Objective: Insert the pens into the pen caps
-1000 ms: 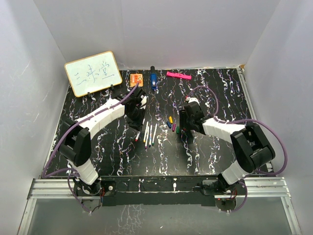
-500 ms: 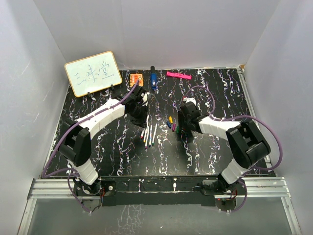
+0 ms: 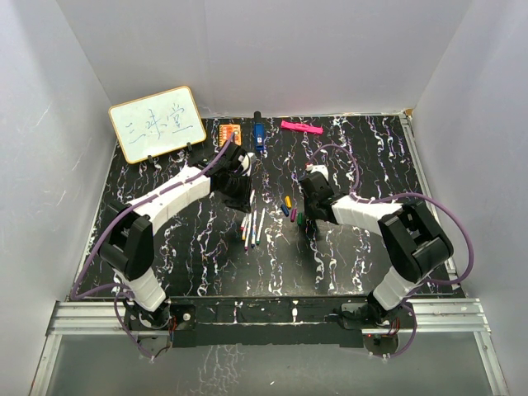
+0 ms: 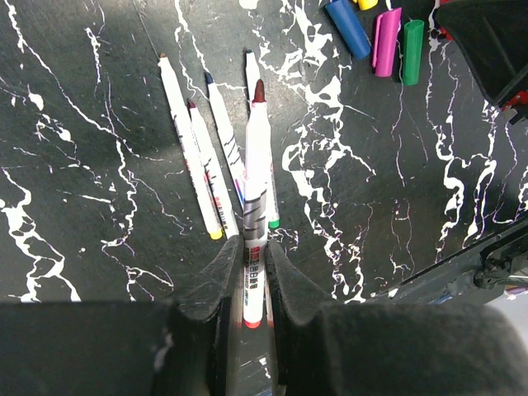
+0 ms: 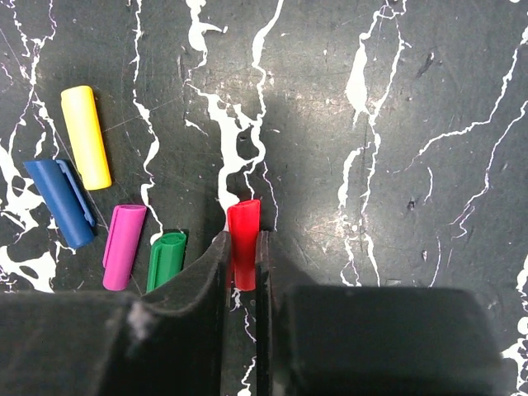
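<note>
left pincer (image 4: 254, 254) clamps red-tip pen (image 4: 257, 165) (tip forward, along fingers); right pincer (image 5: 242, 244) pinches red cap (image 5: 244, 216) lengthwise.

Red-tipped pen (image 4: 256, 198) gripped by left gripper (image 4: 254, 252); four pens (image 4: 188, 147) lie together at centre of worktop (image 4: 99, 272). Red cap (image 5: 243, 227) pinched by right gripper (image 5: 242, 241); four loose caps (image 5: 86, 136), yellow, blue, purple, green, lie alongside.

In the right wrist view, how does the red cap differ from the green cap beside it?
Grip: the red cap is pinched between the fingers of the right claw; the green cap lies loose on the table, ungripped. Colour: one red, one green. Neighbours: the green cap lies beside the purple cap; the red cap has no cap on its other side. Shared: both are short plastic caps, pointing roughly the same way.
</note>
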Available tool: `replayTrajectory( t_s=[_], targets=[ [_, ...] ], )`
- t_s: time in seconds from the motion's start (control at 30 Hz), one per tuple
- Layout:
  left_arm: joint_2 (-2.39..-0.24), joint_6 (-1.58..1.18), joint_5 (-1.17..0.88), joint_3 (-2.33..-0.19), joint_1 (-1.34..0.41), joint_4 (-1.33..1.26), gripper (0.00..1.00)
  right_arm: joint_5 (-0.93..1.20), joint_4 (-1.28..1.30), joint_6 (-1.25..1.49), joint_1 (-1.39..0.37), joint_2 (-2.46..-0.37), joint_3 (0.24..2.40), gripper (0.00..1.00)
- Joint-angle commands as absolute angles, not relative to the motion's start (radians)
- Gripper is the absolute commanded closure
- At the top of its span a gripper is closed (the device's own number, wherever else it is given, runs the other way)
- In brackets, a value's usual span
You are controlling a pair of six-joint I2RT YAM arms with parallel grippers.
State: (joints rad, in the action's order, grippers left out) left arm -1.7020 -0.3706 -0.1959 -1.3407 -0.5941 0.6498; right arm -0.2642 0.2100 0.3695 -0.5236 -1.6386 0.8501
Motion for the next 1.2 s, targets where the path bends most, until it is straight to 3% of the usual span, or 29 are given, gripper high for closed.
replayTrajectory(
  t_s=[0.0,0.47,0.87,1.17],
  targets=[
    [-1.666,-0.37,-0.224,-1.327,-0.598,0.628,1.0,-0.285,0.266,0.397,-0.528,-1.682,0.876,0.99],
    [-1.587,-0.383,-0.228,-1.157,-0.6,0.403,1.0,-0.351,0.223,0.403,-0.529,-1.561,0.963,1.0],
    [-1.407,-0.469,-0.295,-0.899,-0.677,-0.094,1.0,-0.03,-0.383,0.452,-0.529,-1.267,0.745,1.0],
    [-1.389,-0.45,-0.269,-0.808,-0.806,-0.328,1.0,0.134,-0.714,0.526,-0.528,-1.134,0.553,1.0]
  ],
)
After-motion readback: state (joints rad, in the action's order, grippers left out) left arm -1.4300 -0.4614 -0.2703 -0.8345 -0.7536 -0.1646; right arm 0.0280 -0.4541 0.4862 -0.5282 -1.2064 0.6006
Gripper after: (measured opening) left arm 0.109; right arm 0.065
